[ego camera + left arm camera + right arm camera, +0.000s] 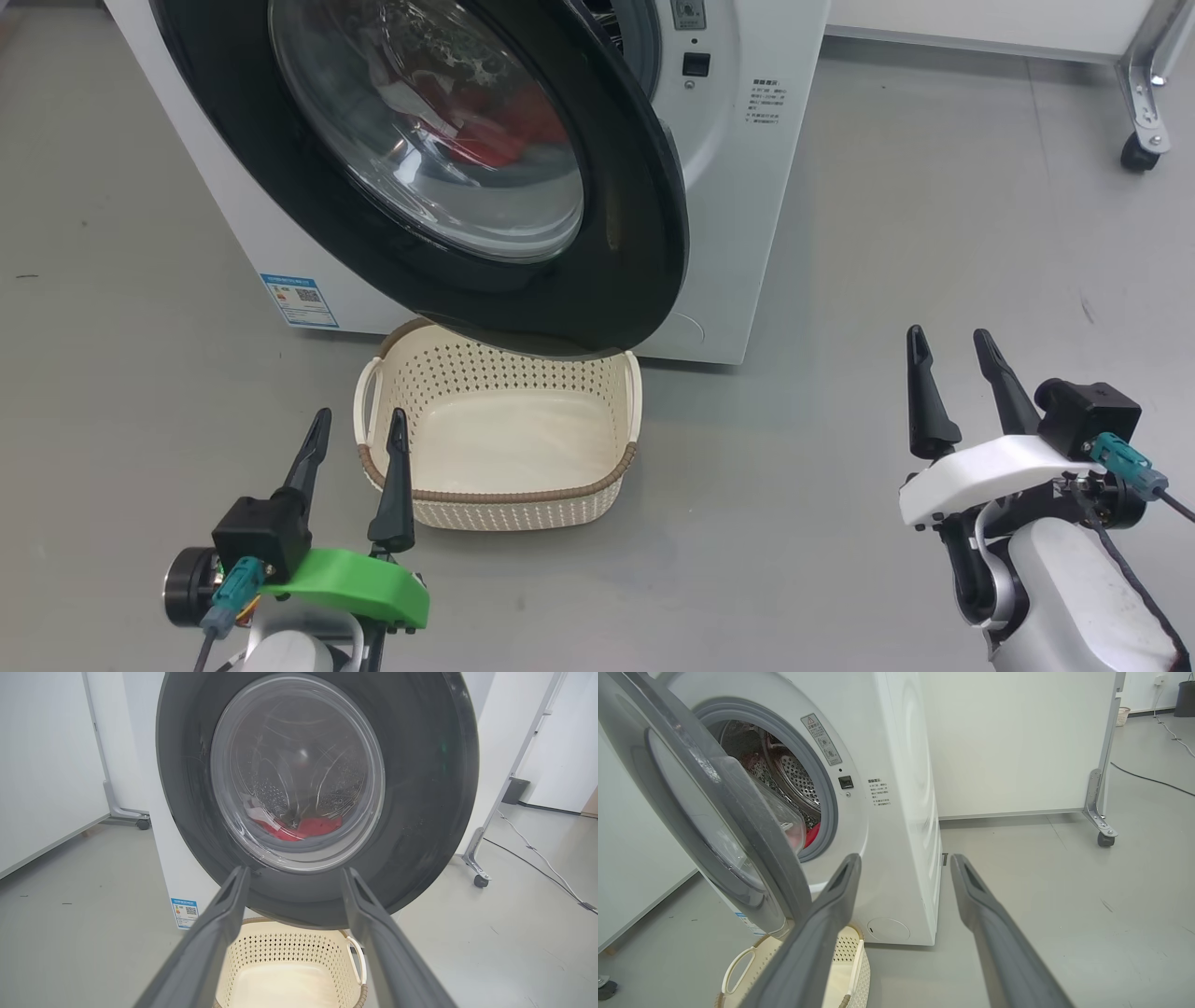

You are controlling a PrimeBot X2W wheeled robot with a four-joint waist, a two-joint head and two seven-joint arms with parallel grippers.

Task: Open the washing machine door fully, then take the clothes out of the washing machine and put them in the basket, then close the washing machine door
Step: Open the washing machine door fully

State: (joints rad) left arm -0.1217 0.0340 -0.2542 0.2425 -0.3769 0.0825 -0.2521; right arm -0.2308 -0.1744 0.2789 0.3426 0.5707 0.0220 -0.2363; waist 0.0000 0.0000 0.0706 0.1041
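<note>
The white washing machine [738, 187] stands ahead, and its black-rimmed washing machine door [635, 233] hangs partly open, hinged at its left. Red clothes [495, 140] show through the glass bowl and lie in the drum [811, 835]. The cream basket [504, 378] sits on the floor below the door, its far end under the rim. My left gripper [361, 413] is open at the basket's near left corner, facing the door glass [295, 870]. Off to the right, my right gripper [948, 331] is open over bare floor, pointing at the machine's front right corner [906, 857].
A white partition on a wheeled metal frame [1139, 149] stands to the right of the machine, with a cable [537, 858] trailing on the floor beyond it. Another white panel with a caster [142, 823] stands at the left. Grey floor spreads between my grippers.
</note>
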